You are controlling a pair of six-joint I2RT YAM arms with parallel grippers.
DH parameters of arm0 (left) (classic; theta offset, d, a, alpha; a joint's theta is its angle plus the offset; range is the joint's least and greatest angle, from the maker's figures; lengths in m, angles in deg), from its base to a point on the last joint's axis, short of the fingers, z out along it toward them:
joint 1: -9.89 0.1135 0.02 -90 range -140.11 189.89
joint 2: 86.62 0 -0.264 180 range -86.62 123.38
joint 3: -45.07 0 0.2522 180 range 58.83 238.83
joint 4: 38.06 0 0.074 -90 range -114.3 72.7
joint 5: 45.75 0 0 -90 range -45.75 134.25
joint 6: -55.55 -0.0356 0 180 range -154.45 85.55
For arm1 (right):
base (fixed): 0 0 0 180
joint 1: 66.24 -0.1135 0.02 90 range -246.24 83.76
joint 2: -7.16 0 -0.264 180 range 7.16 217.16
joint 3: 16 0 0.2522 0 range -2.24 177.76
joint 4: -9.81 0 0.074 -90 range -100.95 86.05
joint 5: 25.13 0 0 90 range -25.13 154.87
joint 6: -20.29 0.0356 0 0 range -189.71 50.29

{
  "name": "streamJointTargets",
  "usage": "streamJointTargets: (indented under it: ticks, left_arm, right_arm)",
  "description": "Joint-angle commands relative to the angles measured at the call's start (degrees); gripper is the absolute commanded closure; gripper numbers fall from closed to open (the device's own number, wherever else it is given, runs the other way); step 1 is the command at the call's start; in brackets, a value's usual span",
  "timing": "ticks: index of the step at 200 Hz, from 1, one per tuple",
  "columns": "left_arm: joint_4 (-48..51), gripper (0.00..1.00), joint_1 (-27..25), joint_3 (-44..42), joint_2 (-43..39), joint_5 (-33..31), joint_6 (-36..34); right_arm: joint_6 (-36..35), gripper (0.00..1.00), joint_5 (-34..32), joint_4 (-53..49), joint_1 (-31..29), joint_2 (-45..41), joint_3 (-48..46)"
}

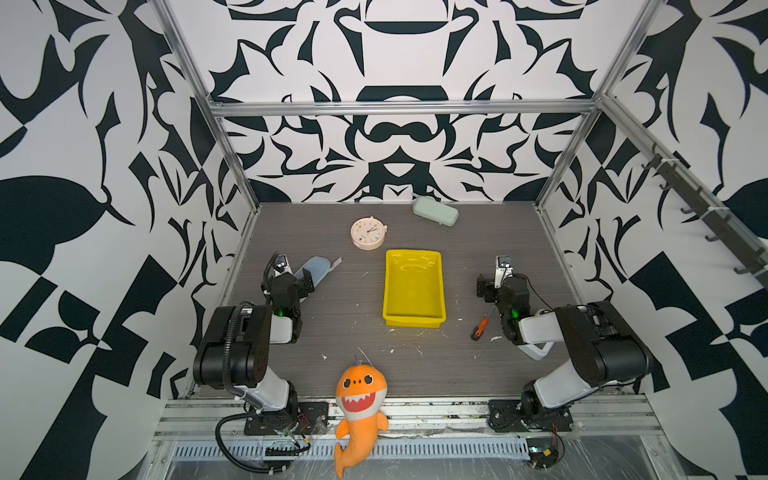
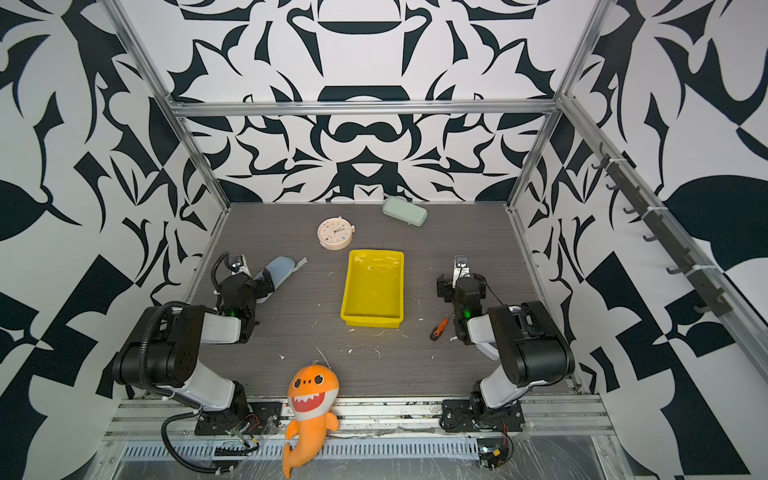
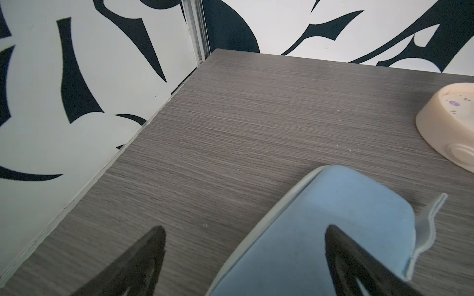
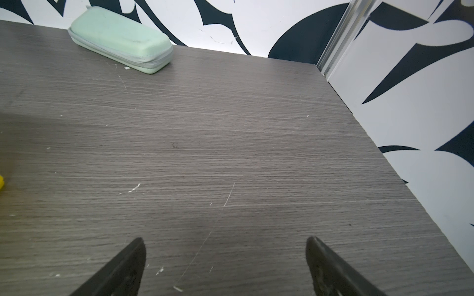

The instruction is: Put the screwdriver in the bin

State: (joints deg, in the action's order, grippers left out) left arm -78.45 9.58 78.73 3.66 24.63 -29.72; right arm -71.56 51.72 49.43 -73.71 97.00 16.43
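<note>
The screwdriver lay flat on the table, outside the bin, at about 4 o'clock from it and a little apart from its near corner. Its black cap pointed to 7 o'clock and its thin shaft to 1 o'clock, ending close to the right arm's wrist. The right tool hung past the screwdriver, at 1 o'clock from it, with its jaws spread wide over bare table. The left tool sat at 9 o'clock from the bin, also spread wide, with one finger over a blue case; whether it touched the case could not be told. A clock lay at 11 o'clock from the bin, a green case at 1 o'clock by the back wall, and a plush shark at 7 o'clock on the table's front edge.
</note>
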Motion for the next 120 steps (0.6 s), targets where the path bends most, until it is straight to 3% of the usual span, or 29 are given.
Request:
streamJointTargets:
  ticks: [1, 91, 120]
  left_arm:
    - [-0.44, 0.01, 0.29, 0.72, -0.98, 0.32, 0.8]
    - [-0.42, 0.0, 0.24, 0.71, -0.98, 0.32, 0.73]
    - [-0.79, 0.0, 0.31, 0.37, -1.13, 0.28, 0.93]
  right_arm:
    - [0.18, 0.0, -0.3, 1.08, 0.21, -0.5, 0.92]
    - [0.7, 0.0, -1.41, 2.15, 0.18, -0.69, 0.36]
    - [2.51, 0.0, -5.76, -2.4, -0.25, -8.75, -1.08]
